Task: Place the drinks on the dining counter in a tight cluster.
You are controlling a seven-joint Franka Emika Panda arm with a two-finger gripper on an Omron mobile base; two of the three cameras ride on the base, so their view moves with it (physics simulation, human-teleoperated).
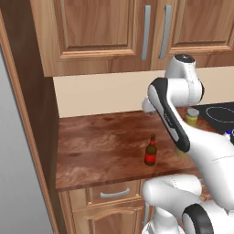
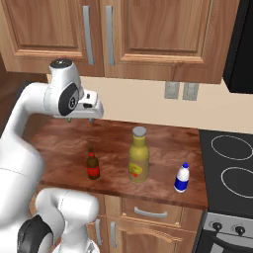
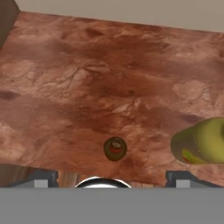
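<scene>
Your open gripper hovers above the brown bottle; descend straight, then close on its neck.

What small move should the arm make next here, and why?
Probably lower the gripper straight down onto the small brown bottle. The hand view looks down on its cap, almost centred between the open fingertips, and the gripper hangs well above the worktop. The olive-yellow bottle and white bottle stand apart to its right.
</scene>
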